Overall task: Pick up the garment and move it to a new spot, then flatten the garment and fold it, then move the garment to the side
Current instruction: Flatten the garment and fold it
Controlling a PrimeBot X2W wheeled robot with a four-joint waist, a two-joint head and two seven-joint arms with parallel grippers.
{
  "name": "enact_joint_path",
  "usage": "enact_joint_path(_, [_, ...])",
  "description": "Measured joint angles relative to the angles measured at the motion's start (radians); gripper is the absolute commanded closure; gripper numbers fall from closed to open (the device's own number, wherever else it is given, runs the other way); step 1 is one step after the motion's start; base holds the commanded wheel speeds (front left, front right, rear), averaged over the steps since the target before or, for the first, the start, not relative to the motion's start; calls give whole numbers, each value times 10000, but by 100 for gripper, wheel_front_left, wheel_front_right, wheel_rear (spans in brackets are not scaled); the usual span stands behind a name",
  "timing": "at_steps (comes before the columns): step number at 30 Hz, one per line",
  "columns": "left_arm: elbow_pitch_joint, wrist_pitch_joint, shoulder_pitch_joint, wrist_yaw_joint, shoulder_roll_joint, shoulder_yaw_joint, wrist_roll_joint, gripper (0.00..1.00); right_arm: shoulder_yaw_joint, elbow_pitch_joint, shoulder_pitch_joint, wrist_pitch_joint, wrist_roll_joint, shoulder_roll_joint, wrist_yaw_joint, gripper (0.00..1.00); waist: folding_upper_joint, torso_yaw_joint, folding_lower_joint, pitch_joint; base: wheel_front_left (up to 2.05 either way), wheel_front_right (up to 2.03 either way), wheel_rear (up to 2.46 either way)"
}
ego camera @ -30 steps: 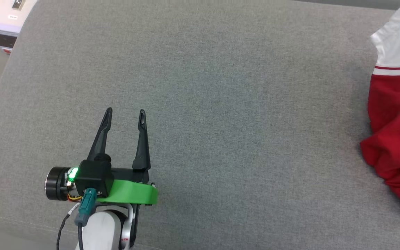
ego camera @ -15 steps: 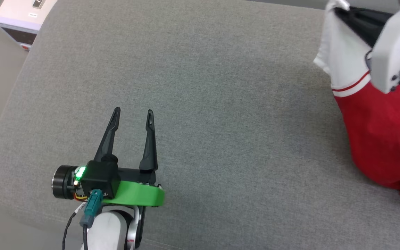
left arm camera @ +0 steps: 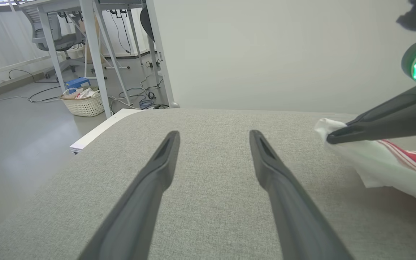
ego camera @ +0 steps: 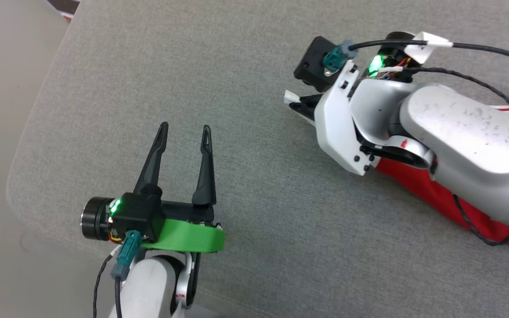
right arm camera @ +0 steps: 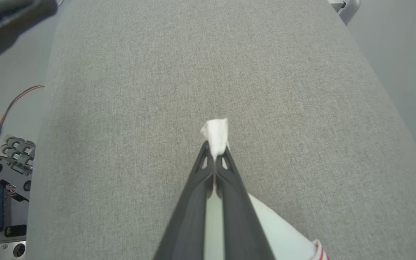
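Observation:
The garment point(ego camera: 418, 185) is a red T-shirt with white sleeves, trailing over the grey cushion under my right arm. My right gripper point(ego camera: 296, 102) is shut on a white sleeve edge, and a tuft of white cloth point(right arm camera: 216, 135) sticks out past its tips. In the left wrist view the same sleeve point(left arm camera: 370, 162) with striped trim hangs from the right gripper's fingers point(left arm camera: 385, 124). My left gripper point(ego camera: 184, 130) hovers open over bare cushion at the lower left, well apart from the garment, nothing between its fingers point(left arm camera: 164, 162).
The grey cushion point(ego camera: 245, 57) has its rounded left edge point(ego camera: 29, 145) near my left gripper, with floor beyond. In the left wrist view a white basket point(left arm camera: 83, 103), table legs point(left arm camera: 96, 54) and cables stand on the floor past the cushion. Electronics point(right arm camera: 2, 187) sit beside the cushion.
The head camera has swung left. My right arm has travelled left across the cushion, dragging the garment by its white sleeve toward the middle. The left gripper stays open in place.

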Motion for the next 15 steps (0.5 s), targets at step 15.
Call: enact_joint_path(15, [127,0,-314,221,-2,-245,-219,0,-61,1423,1213,1296,-757,345,2,96,0,345,0,619,0,0,0])
